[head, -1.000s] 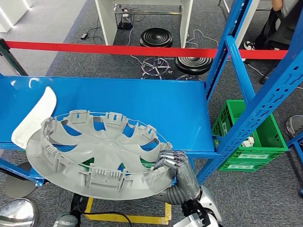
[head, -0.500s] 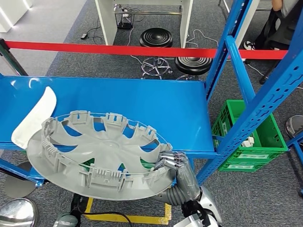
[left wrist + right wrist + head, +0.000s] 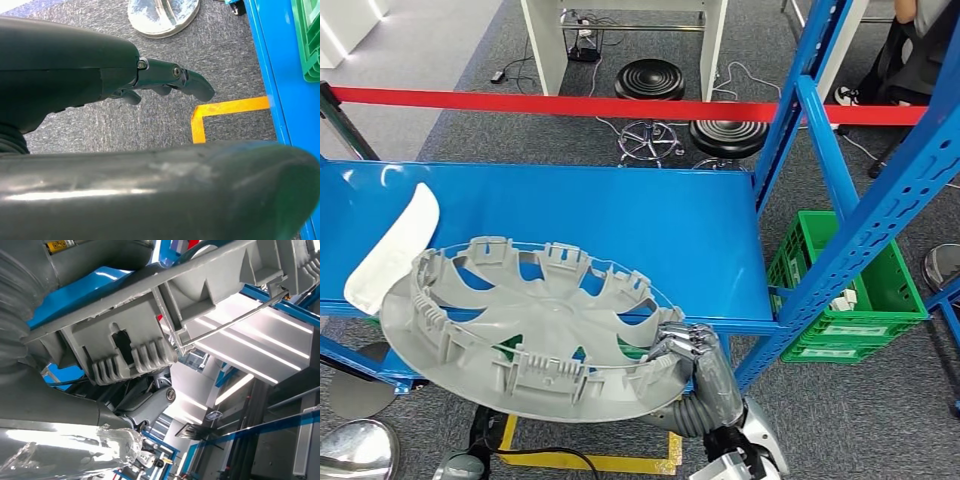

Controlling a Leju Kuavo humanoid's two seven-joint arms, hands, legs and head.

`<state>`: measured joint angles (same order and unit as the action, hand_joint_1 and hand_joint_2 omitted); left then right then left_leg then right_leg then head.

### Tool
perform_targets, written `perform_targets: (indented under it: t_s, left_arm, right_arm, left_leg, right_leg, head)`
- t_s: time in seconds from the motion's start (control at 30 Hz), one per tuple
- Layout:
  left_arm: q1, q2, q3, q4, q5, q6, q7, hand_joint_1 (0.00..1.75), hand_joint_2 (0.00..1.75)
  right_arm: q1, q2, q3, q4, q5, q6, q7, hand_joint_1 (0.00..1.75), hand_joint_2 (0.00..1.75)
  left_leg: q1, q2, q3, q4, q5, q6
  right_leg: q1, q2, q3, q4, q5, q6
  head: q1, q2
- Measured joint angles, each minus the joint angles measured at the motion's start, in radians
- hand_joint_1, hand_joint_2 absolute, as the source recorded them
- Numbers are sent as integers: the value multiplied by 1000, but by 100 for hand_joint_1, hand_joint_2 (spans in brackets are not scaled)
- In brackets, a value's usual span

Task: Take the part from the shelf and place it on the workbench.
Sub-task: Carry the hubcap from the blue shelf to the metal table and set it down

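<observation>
One large grey wheel cover (image 3: 527,325), the part in question, sits in the grasp of the right hand (image 3: 682,345), whose fingers (image 3: 675,335) curl over the cover's rim at its near right edge. The cover spreads out to the left of that hand, inner face up, part of it above the blue shelf (image 3: 697,230) and its near edge hanging out past the shelf's front lip. From the right wrist view, ribbed clips on the cover's rim (image 3: 128,352) lie directly against the hand. A white curved piece (image 3: 392,250) lies on the shelf at the cover's far left, well apart from the hand.

The left hand (image 3: 166,82) hangs low over grey carpet, fingers extended and loosely apart, holding nothing.

The step in hand looks like the lift-off: the part is gripped but not clear of the shelf. The next move calls for drawing it back toward the body while keeping it level, since a one-sided hold on so wide a disc could let the far edge droop or catch the blue upright (image 3: 841,170) to the hand's right. A white workbench is identifiable beyond the red barrier.
</observation>
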<state>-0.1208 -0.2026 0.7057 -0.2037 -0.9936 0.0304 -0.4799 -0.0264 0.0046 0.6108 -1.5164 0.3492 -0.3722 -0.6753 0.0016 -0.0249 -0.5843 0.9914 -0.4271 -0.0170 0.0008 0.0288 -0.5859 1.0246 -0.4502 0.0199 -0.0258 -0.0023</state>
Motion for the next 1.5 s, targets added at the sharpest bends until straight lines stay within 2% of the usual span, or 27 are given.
perform_targets:
  t_s: [0.53, 0.8, 1.13, 1.5]
  left_arm:
    - [0, 0, 0, 0, 3, 2, 0, 0, 0]
    - [0, 0, 0, 0, 10, -1, 0, 0, 0]
    - [0, 0, 0, 0, 17, 1, 0, 0, 0]
    - [0, 0, 0, 0, 30, 7, 3, 0, 0]
  right_arm:
    - [6, 0, -4, 0, -16, 7, 0, 175, 175]
    - [10, 0, -10, -2, -80, 94, 0, 175, 175]
    - [13, 0, -29, -3, -89, 118, 0, 175, 175]
    - [29, 0, -31, -3, -115, 218, 26, 175, 175]
  left_leg:
    - [0, 0, 0, 0, 0, 0]
    - [0, 0, 0, 0, 0, 0]
    - [0, 0, 0, 0, 0, 0]
    - [0, 0, 0, 0, 0, 0]
  right_leg:
    - [0, 0, 0, 0, 0, 0]
    - [0, 0, 0, 0, 0, 0]
    - [0, 0, 0, 0, 0, 0]
    - [0, 0, 0, 0, 0, 0]
  head:
    - [0, 0]
    - [0, 0]
    - [0, 0]
    - [0, 0]
